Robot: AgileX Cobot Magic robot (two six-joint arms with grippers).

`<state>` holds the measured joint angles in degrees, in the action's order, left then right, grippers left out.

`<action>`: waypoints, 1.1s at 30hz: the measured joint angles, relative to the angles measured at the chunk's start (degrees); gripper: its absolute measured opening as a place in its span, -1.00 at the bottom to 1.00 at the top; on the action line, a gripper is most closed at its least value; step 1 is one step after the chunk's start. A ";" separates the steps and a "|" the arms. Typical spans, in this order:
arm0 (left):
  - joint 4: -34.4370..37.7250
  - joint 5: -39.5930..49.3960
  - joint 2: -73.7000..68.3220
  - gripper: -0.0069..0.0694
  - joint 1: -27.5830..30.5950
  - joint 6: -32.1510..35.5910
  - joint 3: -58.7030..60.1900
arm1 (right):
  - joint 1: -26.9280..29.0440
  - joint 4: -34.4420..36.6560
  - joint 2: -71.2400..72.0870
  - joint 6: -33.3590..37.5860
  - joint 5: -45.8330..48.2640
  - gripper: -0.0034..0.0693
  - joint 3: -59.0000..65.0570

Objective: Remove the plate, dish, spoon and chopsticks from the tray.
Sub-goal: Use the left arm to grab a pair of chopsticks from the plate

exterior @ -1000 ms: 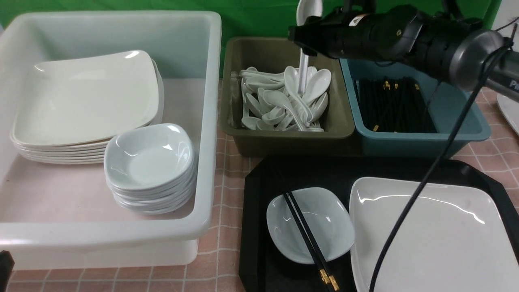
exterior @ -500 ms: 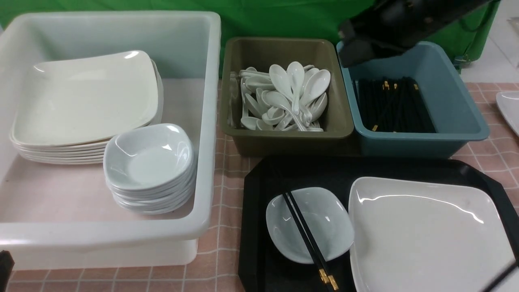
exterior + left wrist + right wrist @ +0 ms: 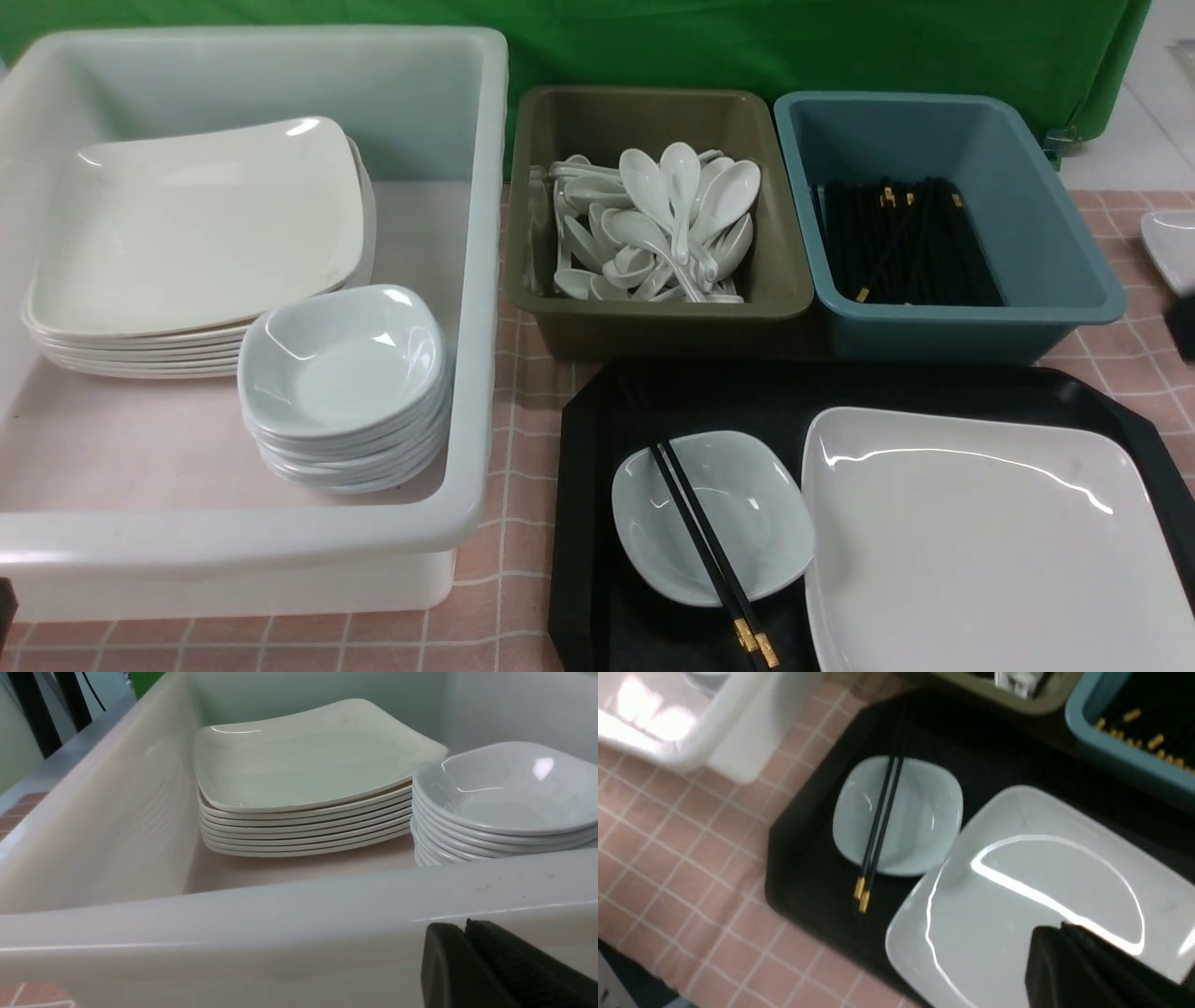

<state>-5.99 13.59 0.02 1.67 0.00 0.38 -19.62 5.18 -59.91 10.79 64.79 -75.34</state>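
On the black tray the large white plate fills the right side. The small bluish dish sits to its left, with the black chopsticks lying across it, gold bands toward me. The spoon lies on top of the spoon pile in the olive bin. My right gripper is shut and empty, hovering over the plate, off to one side of the dish and chopsticks. My left gripper is shut and empty, just outside the white tub's near wall.
The big white tub at left holds a stack of plates and a stack of dishes. Behind the tray stand the olive bin and a teal bin of chopsticks. Another white plate shows at the right edge.
The right arm held the spoon upright over the olive bin, let it fall onto the pile, then pulled back right out of the front view with its jaws closed. The left arm stayed still.
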 joint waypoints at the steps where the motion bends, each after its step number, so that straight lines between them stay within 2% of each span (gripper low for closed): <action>1: 0.53 -0.26 0.00 -0.77 0.00 0.00 0.00 | 0.00 -0.40 6.54 -0.12 -0.43 -0.81 5.81; 2: 2.41 -0.65 0.00 -0.77 0.00 -1.36 0.00 | 0.00 -0.53 9.43 -0.19 -1.00 -0.81 8.70; 4: 11.03 -3.09 0.00 -0.77 0.00 -6.43 0.00 | 0.00 -0.66 13.72 -0.63 -2.33 -0.80 12.96; 5: 27.70 -5.60 0.00 -0.77 0.00 -15.82 0.00 | 0.00 -0.72 19.72 -1.30 -4.98 -0.80 19.49; 6: 38.12 -6.37 0.00 -0.77 0.00 -21.29 0.00 | 0.00 -0.77 22.81 -1.36 -6.37 -0.80 21.81; 8: 52.61 -6.79 0.00 -0.77 0.00 -27.96 0.00 | 0.00 -0.77 28.20 -1.49 -8.84 -0.79 26.65; 11: 59.27 -10.53 0.00 -0.77 0.00 -32.40 0.00 | 0.00 -0.88 32.71 -1.49 -10.24 -0.79 30.72; 16: 59.96 -23.85 0.00 -0.77 0.00 -35.95 0.00 | 0.00 -0.95 34.90 -1.49 -10.23 -0.78 33.87; 18: 59.21 -25.87 0.00 -0.77 -0.07 -37.82 0.00 | 0.00 -0.95 34.85 -1.49 -10.23 -0.77 33.98; 19: 53.22 -26.38 0.00 -0.77 -0.16 -40.98 -1.33 | 0.00 -0.95 34.85 -1.49 -10.21 -0.77 34.05; 21: 43.95 -23.17 -0.22 -0.77 -0.23 -42.63 -6.57 | 0.00 -0.95 34.85 -1.49 -10.21 -0.75 34.05; 22: 43.95 -22.72 -0.23 -0.77 -0.23 -42.63 -7.28 | 0.00 -0.95 34.85 -1.49 -10.21 -0.75 34.05; 23: 35.97 -17.86 -2.76 -0.78 -0.23 -43.15 -13.76 | 0.00 -0.95 34.85 -1.49 -10.21 -0.74 34.05; 25: 28.89 -11.33 -7.79 -0.80 -0.23 -43.41 -22.08 | 0.00 -0.95 34.85 -1.49 -10.21 -0.74 34.05; 27: 25.63 0.53 -15.69 -0.82 -0.23 -38.98 -31.86 | 0.00 -0.97 34.85 -1.49 -10.21 -0.74 34.05; 28: 25.63 3.25 -16.58 -0.82 -0.23 -37.16 -32.86 | 0.00 -0.97 34.85 -1.49 -10.26 -0.74 34.05; 29: 27.14 14.44 -25.18 -0.83 -0.23 -28.00 -41.32 | 0.00 -0.97 34.85 -1.49 -10.39 -0.74 34.05; 30: 27.13 15.84 -25.18 -0.83 -0.23 -26.76 -42.23 | 0.00 -0.97 34.85 -1.49 -10.38 -0.74 34.05; 33: 35.92 38.25 -42.67 -0.83 -0.23 -7.17 -55.66 | 0.00 -0.97 34.85 -1.49 -10.65 -0.73 34.05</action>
<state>29.94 51.84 -42.65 1.44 -7.17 -55.29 -19.62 4.21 -25.06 9.30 54.13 -41.29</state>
